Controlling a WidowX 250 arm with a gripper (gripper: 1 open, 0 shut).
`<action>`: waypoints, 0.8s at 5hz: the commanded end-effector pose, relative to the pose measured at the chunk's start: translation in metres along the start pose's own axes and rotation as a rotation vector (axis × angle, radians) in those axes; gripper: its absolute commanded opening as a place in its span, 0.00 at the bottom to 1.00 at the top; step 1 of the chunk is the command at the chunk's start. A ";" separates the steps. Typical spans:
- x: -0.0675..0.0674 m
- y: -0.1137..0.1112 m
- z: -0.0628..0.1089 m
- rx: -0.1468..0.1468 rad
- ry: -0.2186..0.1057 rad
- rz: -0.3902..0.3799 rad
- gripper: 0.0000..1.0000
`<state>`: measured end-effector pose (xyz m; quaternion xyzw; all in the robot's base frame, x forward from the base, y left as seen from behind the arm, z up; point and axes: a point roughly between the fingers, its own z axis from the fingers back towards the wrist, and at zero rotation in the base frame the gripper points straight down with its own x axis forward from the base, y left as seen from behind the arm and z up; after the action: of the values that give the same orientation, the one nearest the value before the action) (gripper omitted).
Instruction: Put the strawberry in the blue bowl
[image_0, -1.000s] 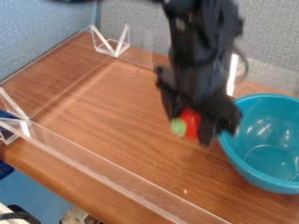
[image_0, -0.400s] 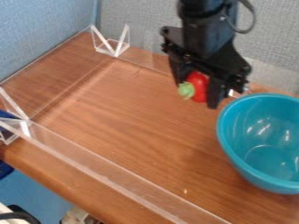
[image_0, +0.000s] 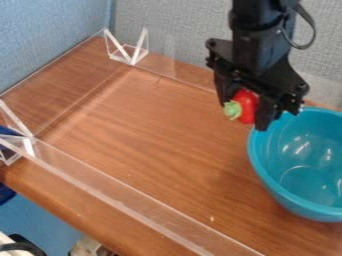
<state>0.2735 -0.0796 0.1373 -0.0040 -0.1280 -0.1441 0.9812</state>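
Above blue bowl (image_0: 305, 160) rim: tool (image_0: 249, 110) clamps strawberry (image_0: 242, 108), half hidden; bowl cropped right.

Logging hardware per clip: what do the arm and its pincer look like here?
The arm is black, with a dark cable looping beside its upper part. The pincer is also black and blocky, with angular finger pieces. No markings are legible at this resolution.
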 end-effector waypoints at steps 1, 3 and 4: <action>0.019 -0.002 0.006 -0.003 -0.055 -0.012 0.00; 0.029 0.002 -0.004 0.001 -0.054 -0.010 0.00; 0.032 0.004 -0.008 0.004 -0.056 -0.008 0.00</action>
<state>0.2974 -0.0864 0.1224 -0.0032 -0.1264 -0.1544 0.9799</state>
